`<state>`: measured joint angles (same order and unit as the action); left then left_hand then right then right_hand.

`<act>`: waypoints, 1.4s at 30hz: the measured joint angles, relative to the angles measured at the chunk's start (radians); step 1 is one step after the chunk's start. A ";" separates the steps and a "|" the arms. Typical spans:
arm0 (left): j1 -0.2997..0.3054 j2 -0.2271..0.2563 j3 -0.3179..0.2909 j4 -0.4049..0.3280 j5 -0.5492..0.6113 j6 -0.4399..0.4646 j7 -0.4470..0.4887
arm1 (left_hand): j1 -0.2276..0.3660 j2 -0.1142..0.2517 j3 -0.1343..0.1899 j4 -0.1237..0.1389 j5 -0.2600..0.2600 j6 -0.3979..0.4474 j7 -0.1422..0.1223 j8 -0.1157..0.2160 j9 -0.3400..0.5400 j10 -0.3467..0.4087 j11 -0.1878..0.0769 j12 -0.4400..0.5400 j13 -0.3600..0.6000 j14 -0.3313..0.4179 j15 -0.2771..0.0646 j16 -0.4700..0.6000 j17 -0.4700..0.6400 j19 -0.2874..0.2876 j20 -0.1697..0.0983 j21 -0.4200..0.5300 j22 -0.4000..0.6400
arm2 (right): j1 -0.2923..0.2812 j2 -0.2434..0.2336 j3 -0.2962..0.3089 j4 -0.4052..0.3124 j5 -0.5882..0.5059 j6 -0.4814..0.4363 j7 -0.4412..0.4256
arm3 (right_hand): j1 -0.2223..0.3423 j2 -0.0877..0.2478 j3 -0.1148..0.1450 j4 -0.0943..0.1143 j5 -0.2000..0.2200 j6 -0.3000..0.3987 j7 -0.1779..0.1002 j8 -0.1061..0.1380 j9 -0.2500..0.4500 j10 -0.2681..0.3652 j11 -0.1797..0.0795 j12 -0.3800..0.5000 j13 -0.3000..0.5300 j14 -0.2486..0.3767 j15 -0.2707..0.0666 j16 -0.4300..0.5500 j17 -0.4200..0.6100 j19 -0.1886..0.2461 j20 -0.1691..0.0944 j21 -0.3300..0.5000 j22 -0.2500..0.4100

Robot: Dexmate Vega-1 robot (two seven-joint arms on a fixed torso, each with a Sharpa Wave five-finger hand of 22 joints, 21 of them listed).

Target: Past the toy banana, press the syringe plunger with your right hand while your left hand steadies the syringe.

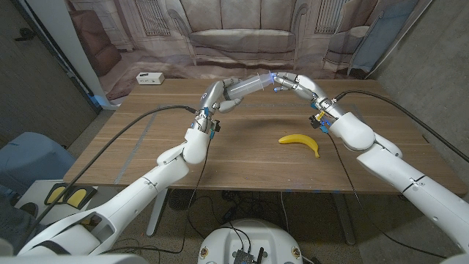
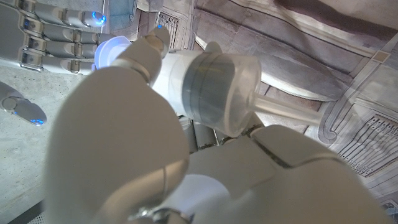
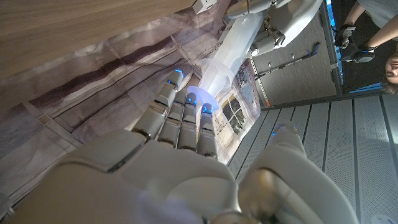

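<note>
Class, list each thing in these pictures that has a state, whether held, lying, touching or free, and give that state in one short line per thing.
Clear plastic syringe: held up off the table, roughly level, between the two hands.
Left hand: grips the syringe barrel.
Right hand: fingertips at the syringe's plunger end.
Yellow toy banana: lying free on the wooden table, nearer than the syringe.
White box: lying at the table's far left edge.

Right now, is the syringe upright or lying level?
Roughly level: the syringe is held above the table, spanning sideways between the left hand and right hand.
</note>
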<state>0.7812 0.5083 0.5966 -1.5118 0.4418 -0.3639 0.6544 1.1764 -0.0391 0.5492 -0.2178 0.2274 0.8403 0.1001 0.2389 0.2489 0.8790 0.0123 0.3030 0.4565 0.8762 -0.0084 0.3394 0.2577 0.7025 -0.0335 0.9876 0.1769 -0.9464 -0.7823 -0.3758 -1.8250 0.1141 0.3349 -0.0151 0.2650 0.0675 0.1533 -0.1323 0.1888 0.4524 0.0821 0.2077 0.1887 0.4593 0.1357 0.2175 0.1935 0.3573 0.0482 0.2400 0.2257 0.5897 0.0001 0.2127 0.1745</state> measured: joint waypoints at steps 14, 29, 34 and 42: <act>-0.007 -0.002 0.003 0.005 0.003 -0.002 -0.003 | 0.000 0.000 0.000 0.000 -0.001 0.004 -0.003 -0.001 -0.001 0.000 0.000 -0.003 0.005 0.001 -0.001 0.000 0.005 -0.003 -0.003 0.008 0.000 | 0.008 -0.008 -0.004 -0.001 0.010 -0.005 0.022 | 0.000 0.000 0.000 0.000 0.000 0.002 0.002 0.000 0.000 0.000 0.000 0.000 0.000 0.000 0.000 0.000 0.000 0.000 0.000 0.000 0.000; -0.009 -0.003 0.004 0.007 0.005 -0.003 0.000 | 0.000 0.000 0.000 0.000 -0.001 0.005 -0.002 -0.007 0.005 0.004 -0.004 -0.006 0.005 0.003 -0.003 0.000 0.005 -0.008 0.002 0.008 0.000 | 0.010 -0.011 -0.004 -0.003 0.011 -0.005 0.025 | 0.000 0.000 0.003 0.003 0.000 0.001 0.002 0.000 -0.001 0.005 0.006 0.000 0.000 0.000 0.000 0.000 0.000 0.000 0.000 0.000 0.000; -0.011 -0.005 0.006 0.010 0.005 -0.003 0.000 | 0.000 0.000 0.000 0.000 -0.003 0.009 -0.006 -0.009 0.005 0.004 -0.004 -0.007 0.005 0.003 -0.003 0.000 0.005 -0.008 0.002 0.011 0.000 | 0.012 -0.011 -0.005 -0.001 0.018 0.000 0.032 | 0.000 0.000 0.003 0.003 0.000 0.017 -0.003 0.000 -0.001 0.012 -0.002 0.000 0.000 0.000 0.000 0.000 0.000 0.000 0.000 0.000 0.000; -0.014 -0.006 0.008 0.013 0.005 -0.002 0.000 | 0.000 0.000 0.000 0.000 -0.003 0.009 -0.006 -0.012 0.005 0.004 -0.004 -0.007 0.005 0.003 -0.003 0.000 0.005 -0.008 0.002 0.011 0.000 | 0.018 -0.011 -0.009 0.006 0.023 0.003 0.040 | 0.000 0.000 0.003 0.003 0.000 0.025 -0.011 0.004 0.000 0.023 -0.002 0.000 0.000 0.007 -0.007 0.000 0.000 0.006 0.006 0.000 0.000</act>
<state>0.7676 0.5023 0.6049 -1.4993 0.4463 -0.3660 0.6547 1.1763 -0.0391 0.5491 -0.2178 0.2242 0.8488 0.0945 0.2273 0.2541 0.8827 0.0085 0.2960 0.4616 0.8793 -0.0115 0.3391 0.2626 0.6946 -0.0318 0.9990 0.1771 -0.9281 -0.7932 -0.3846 -1.8189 0.1369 0.3375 0.0251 0.2650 0.0675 0.1565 -0.1292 0.1888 0.4772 0.0714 0.2121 0.1884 0.4827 0.1340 0.2176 0.1932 0.3645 0.0410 0.2400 0.2254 0.5954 0.0058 0.2127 0.1744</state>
